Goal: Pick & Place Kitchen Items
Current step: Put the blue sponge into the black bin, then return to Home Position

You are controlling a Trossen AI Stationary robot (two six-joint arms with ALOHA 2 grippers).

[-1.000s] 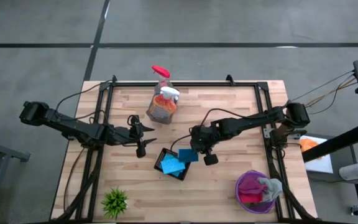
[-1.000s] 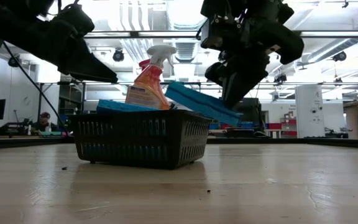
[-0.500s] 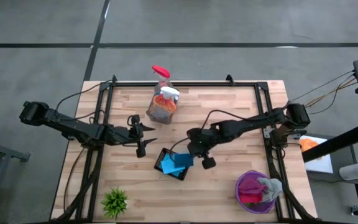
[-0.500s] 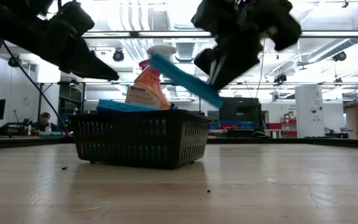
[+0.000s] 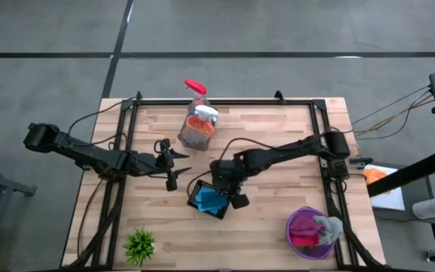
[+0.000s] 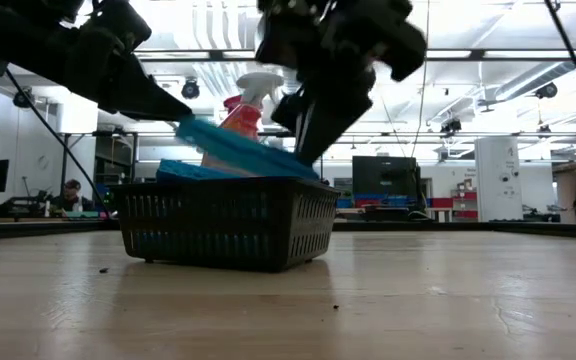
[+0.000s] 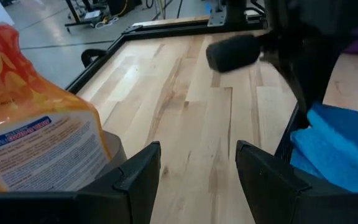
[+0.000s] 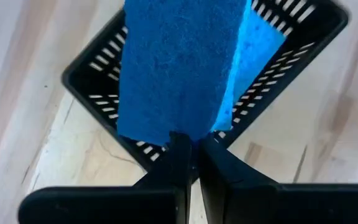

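Note:
My right gripper [image 5: 223, 193] is shut on a small blue sponge [image 8: 176, 62], holding it over a black slotted basket [image 5: 197, 204] in the middle of the table. A second blue sponge [image 8: 258, 53] lies inside the basket. In the low view the held sponge [image 6: 238, 150] slants above the basket's rim [image 6: 223, 185]. My left gripper [image 5: 177, 169] is open and empty, just left of the basket. An orange spray bottle with a white trigger [image 5: 198, 128] and a clear one with a red trigger [image 5: 195, 89] stand at the far middle. My right gripper pinches one short end of the sponge [image 8: 173, 134] between its two fingers. The fingers [image 6: 313, 130] slant down from the table's right side. The sponge is tilted, its held end low at the basket's rim and its free end [image 6: 190, 128] raised. I cannot tell whether it touches the sponge below.
A purple bowl [image 5: 297, 227] with magenta, red and grey cloths stands at the near right. A small spiky green plant [image 5: 140, 244] stands at the near left. In the left wrist view the orange bottle [image 7: 36, 137] is close beside my left gripper [image 7: 197, 180].
My right gripper has carried the blue sponge toward the table's left edge, from beside the basket's right side to over the basket. The sponge stays tilted in the hold.

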